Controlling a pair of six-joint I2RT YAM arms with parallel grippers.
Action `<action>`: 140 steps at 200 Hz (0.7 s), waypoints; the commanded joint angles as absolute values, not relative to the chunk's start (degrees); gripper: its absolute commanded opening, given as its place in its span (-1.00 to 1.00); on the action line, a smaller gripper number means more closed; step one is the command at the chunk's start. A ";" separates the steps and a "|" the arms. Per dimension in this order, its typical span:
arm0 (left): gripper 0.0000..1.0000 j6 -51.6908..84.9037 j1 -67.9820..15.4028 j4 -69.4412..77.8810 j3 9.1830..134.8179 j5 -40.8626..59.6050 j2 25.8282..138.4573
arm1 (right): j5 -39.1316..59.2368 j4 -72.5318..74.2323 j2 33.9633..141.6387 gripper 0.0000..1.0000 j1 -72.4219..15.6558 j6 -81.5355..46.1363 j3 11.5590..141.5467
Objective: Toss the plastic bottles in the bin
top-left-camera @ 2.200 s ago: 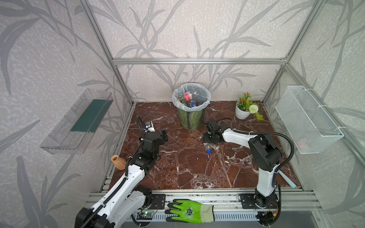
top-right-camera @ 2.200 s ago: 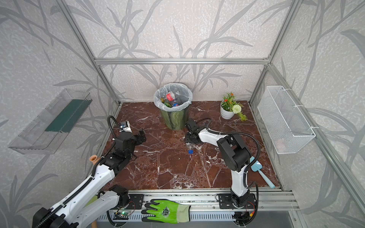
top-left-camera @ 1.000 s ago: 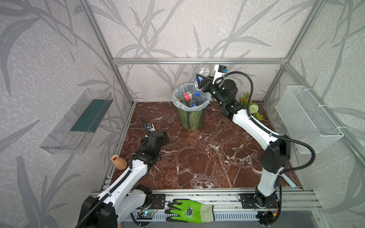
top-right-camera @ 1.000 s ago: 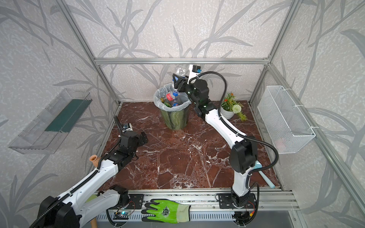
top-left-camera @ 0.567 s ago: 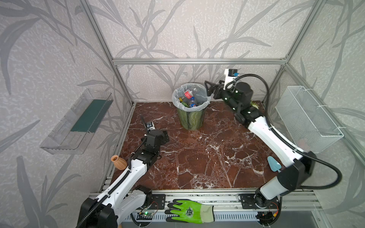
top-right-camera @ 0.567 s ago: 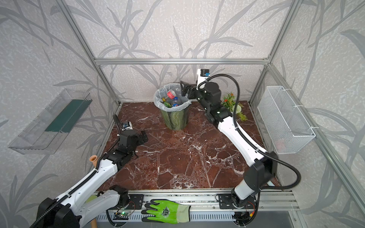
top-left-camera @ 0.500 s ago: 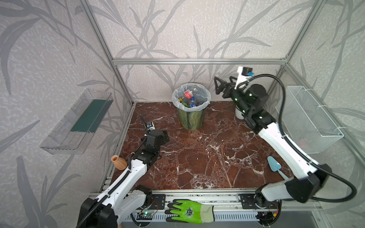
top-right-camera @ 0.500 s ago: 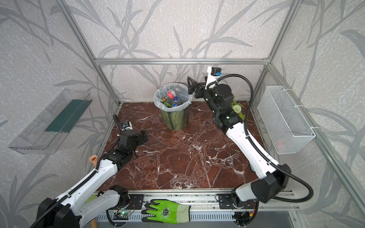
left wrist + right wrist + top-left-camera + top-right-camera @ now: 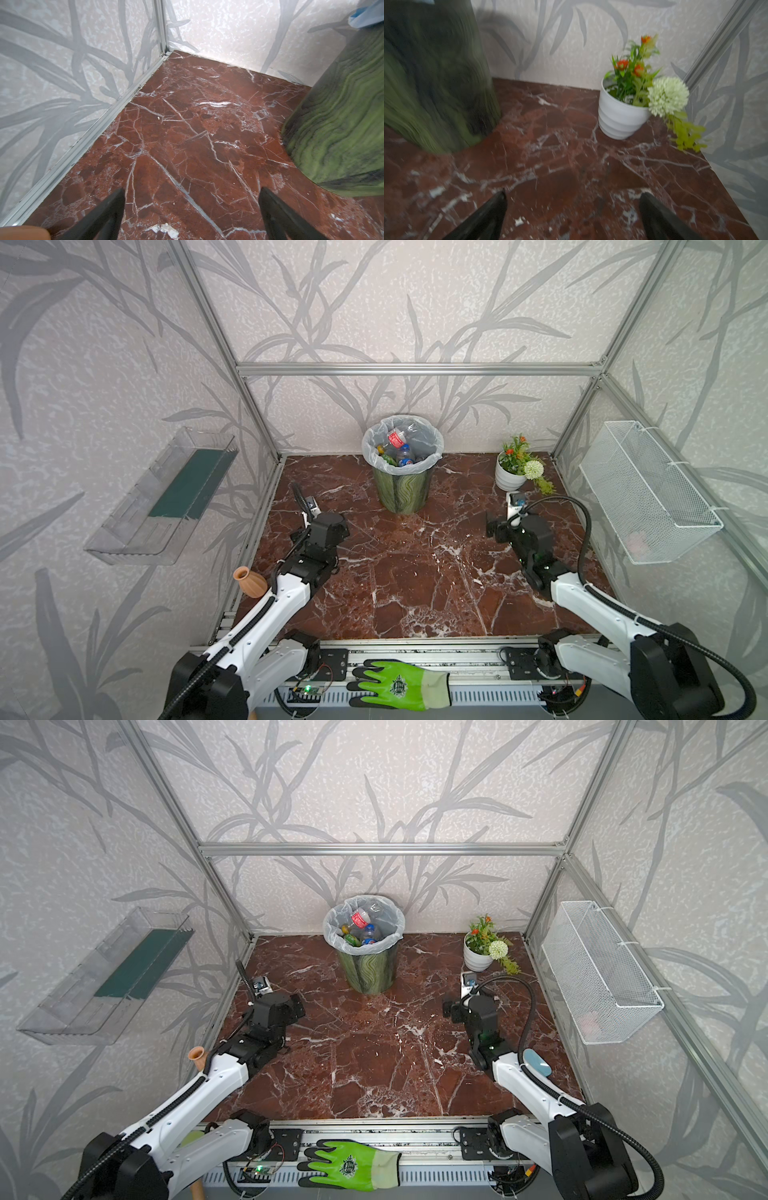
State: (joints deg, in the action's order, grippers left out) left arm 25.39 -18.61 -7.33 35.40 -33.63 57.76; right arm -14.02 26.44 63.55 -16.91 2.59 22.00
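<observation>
The bottles (image 9: 398, 445) were seen inside the bin (image 9: 401, 489); none was found on the bench (image 9: 415, 572) around it. The left tool (image 9: 191, 189) and right tool (image 9: 572, 192) were held apart, empty.

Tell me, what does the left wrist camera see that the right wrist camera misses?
Only the left wrist view: part of the terracotta vase. Only the right wrist view: a white flowerpot of flowers by the wall. Both: the green striped side of the bin, the red marble floor, and an open pair of fingers with nothing between them, the left fingers and the right fingers.
</observation>
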 commanded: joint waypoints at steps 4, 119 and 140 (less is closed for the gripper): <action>0.98 24.83 -18.19 -7.30 36.58 -39.39 59.07 | -15.72 41.92 65.24 0.98 -14.60 7.75 17.34; 0.99 20.48 -16.97 -0.85 33.47 -42.97 62.92 | -6.96 61.77 90.64 0.98 -9.15 6.14 18.35; 0.98 18.88 -16.37 3.38 31.72 -46.51 63.96 | -4.04 56.24 90.67 0.98 -7.93 5.51 21.20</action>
